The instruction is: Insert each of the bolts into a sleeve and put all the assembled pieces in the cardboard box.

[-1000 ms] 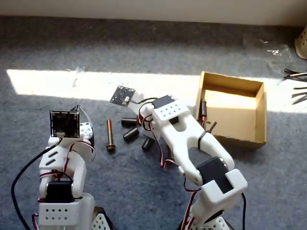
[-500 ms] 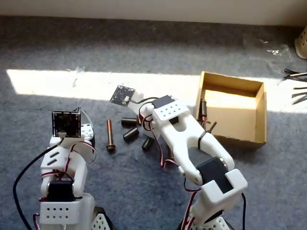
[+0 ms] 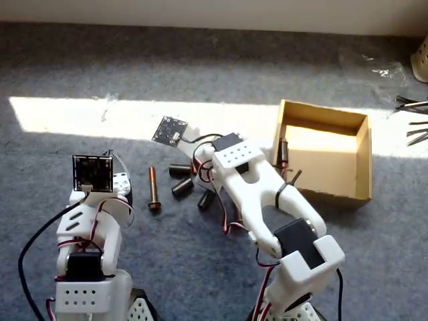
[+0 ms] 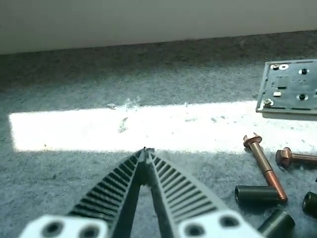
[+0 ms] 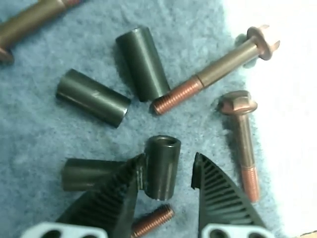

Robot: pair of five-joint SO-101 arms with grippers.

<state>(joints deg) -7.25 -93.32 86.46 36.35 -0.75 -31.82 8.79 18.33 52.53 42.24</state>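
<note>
TWO ARMS, ONE SLEEVE IN REACH: A grey carpet point(image 3: 200, 67) crossed by a band of sunlight serves as the work surface. The open-topped cardboard box point(image 3: 364, 160) sits in that light on the robot's right, with one rod-shaped piece point(image 3: 283, 154) lying against the inner wall nearest the parts. The right arm point(image 3: 267, 194) stretches out over the scatter of hardware between the two arms. The left arm point(image 3: 90, 227) stands folded near its base.

The left gripper point(image 4: 145, 157) is clenched, its ribbed fingers pressed together on nothing, above bare carpet beside the parts. The right gripper point(image 5: 167, 158) is spread, its jaws straddling a dark sleeve point(image 5: 162, 171) — one finger touches the sleeve's side, the other stands just clear.

A second sleeve point(image 5: 94, 173) lies on the carpet just beside the touching finger. A third sleeve point(image 5: 93, 97) and a fourth sleeve point(image 5: 142, 63) lie a little beyond. A long bolt point(image 5: 218, 67) rests with its threaded tip just beside the fourth sleeve, and a short bolt point(image 5: 242, 139) lies near it at the edge of the sunlight. A lone bolt point(image 3: 153, 188) lies apart, nearest the left arm.
</note>
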